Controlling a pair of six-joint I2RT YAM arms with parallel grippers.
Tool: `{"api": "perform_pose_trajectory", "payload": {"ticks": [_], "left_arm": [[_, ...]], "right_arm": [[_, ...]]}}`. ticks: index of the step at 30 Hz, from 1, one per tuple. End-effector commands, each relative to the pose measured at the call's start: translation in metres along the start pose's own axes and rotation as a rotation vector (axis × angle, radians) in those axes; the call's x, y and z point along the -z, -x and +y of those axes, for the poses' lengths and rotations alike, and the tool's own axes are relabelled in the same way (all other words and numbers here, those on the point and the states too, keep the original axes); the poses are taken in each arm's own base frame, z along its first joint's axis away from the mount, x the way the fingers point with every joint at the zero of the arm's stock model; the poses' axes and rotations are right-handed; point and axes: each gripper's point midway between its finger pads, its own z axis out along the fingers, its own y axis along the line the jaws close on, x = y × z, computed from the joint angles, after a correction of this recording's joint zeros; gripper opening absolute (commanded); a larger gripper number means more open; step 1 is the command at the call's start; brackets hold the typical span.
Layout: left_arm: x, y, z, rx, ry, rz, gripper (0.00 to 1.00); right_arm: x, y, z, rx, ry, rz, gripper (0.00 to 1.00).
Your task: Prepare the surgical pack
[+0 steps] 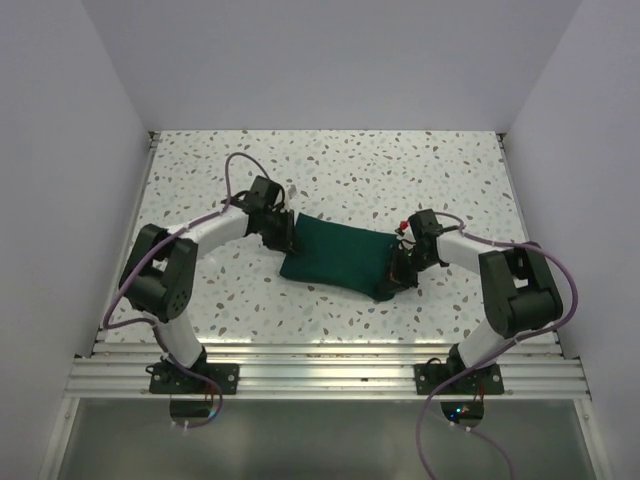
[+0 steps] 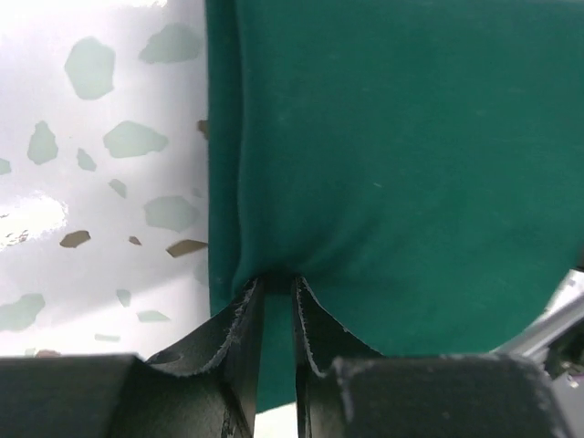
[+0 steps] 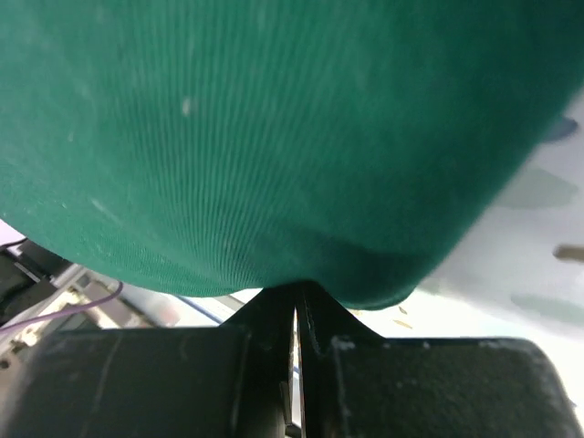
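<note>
The surgical pack (image 1: 335,258) is a dark green cloth, folded into a small rectangle in the middle of the speckled table (image 1: 330,170). My left gripper (image 1: 283,236) is at the pack's left edge. In the left wrist view, the gripper (image 2: 276,283) has its jaws nearly together with a strip of the green cloth (image 2: 392,164) running between them. My right gripper (image 1: 395,275) is at the pack's front right corner. In the right wrist view, the gripper (image 3: 297,290) is shut on the cloth's edge, and the cloth (image 3: 274,137) bulges above the fingers, lifted off the table there.
White walls close in the table on the left, right and back. An aluminium rail (image 1: 320,365) carrying both arm bases runs along the near edge. Purple cables loop from each arm.
</note>
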Motion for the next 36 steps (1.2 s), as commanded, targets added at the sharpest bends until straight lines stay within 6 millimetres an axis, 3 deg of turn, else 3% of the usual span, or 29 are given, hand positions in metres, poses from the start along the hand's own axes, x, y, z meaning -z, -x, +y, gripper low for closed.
{"api": "perform_pose_trajectory", "payload": {"ticks": [1, 6, 10, 15, 19, 23, 28, 33, 36], "left_arm": [[-0.010, 0.007, 0.016, 0.020, 0.062, -0.006, 0.21], [-0.002, 0.011, 0.026, 0.003, 0.106, -0.029, 0.21], [0.014, 0.020, 0.030, -0.001, 0.144, -0.063, 0.21], [0.042, 0.028, 0.021, -0.015, 0.150, -0.127, 0.26], [0.053, 0.032, 0.025, -0.020, 0.183, -0.156, 0.27], [0.044, 0.027, 0.041, 0.010, 0.230, -0.114, 0.26], [0.026, 0.020, 0.051, 0.026, 0.261, -0.047, 0.25], [0.008, 0.014, 0.053, 0.039, 0.239, -0.011, 0.26], [-0.005, 0.010, 0.051, 0.059, 0.204, 0.014, 0.26]], "right_arm": [[-0.019, 0.007, -0.023, 0.010, -0.080, -0.024, 0.00], [0.015, 0.032, 0.003, 0.074, -0.079, -0.111, 0.00], [0.055, 0.044, 0.021, 0.119, -0.125, -0.138, 0.02], [0.079, 0.052, 0.021, 0.126, -0.188, -0.149, 0.04], [0.093, 0.061, 0.008, 0.127, -0.308, -0.157, 0.04], [0.092, 0.073, -0.018, 0.103, -0.461, -0.132, 0.04], [0.080, 0.080, -0.025, 0.080, -0.482, -0.140, 0.04], [0.049, 0.086, -0.027, 0.074, -0.454, -0.106, 0.04], [0.038, 0.103, -0.013, 0.089, -0.411, -0.124, 0.04]]}}
